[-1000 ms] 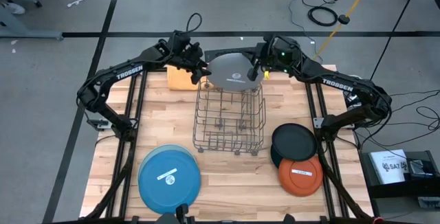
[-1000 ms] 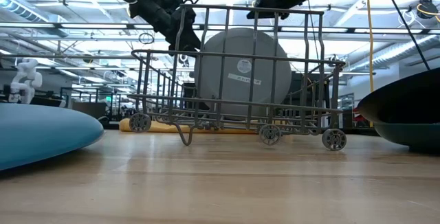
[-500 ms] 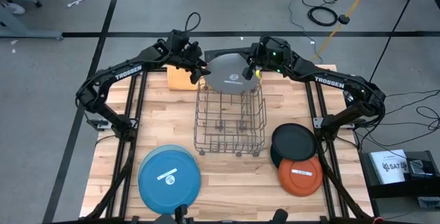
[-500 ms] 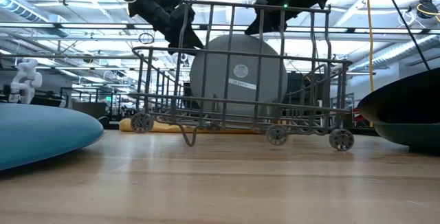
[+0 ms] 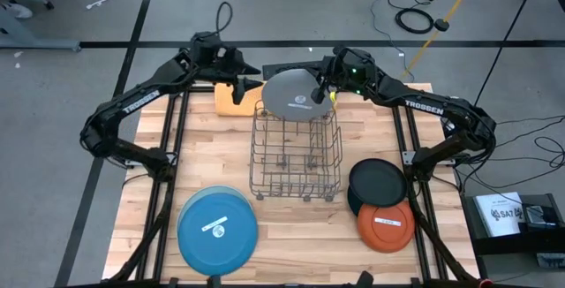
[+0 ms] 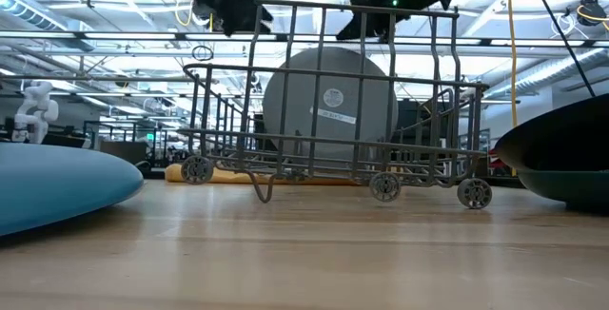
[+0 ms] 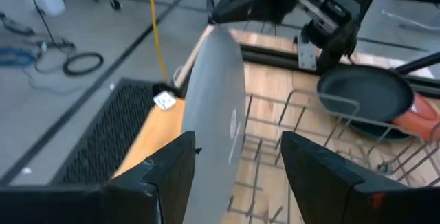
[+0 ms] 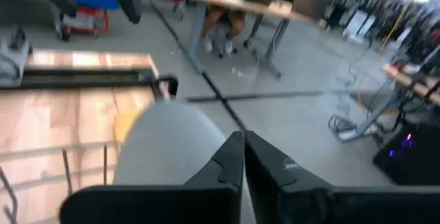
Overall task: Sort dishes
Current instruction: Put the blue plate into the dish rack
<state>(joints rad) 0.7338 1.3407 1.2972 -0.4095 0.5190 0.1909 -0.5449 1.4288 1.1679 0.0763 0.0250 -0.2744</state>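
**Left arm lets go, grey plate stands in the rack**

Since a second ago the left gripper (image 5: 237, 85) has drawn back from the large grey plate (image 5: 296, 94) toward the orange cloth (image 5: 231, 99) at the table's far edge; its fingers (image 7: 172, 176) are half open with nothing between them, the plate standing just ahead of them. The right gripper (image 5: 321, 92) is at the plate's upper rim, fingers (image 8: 230, 159) pressed together over the edge with nothing between them.

The plate stands on edge, tilted, in the far end of the wire rack (image 5: 296, 151). The step in hand appears to be seating this first dish. Next the right gripper would need to wait until the plate rests steadily between the wires, then lift clear.

Five dishes wait on the table, well apart from both grippers: the large blue plate (image 5: 217, 226) with a teal one under it, the black plate (image 5: 378, 182) with a dark green one under it, and the orange plate (image 5: 386, 225) overlapping it.

"TROSSEN" is printed on both arms. The grey, blue and orange plates carry white stickers whose text is too small to read.
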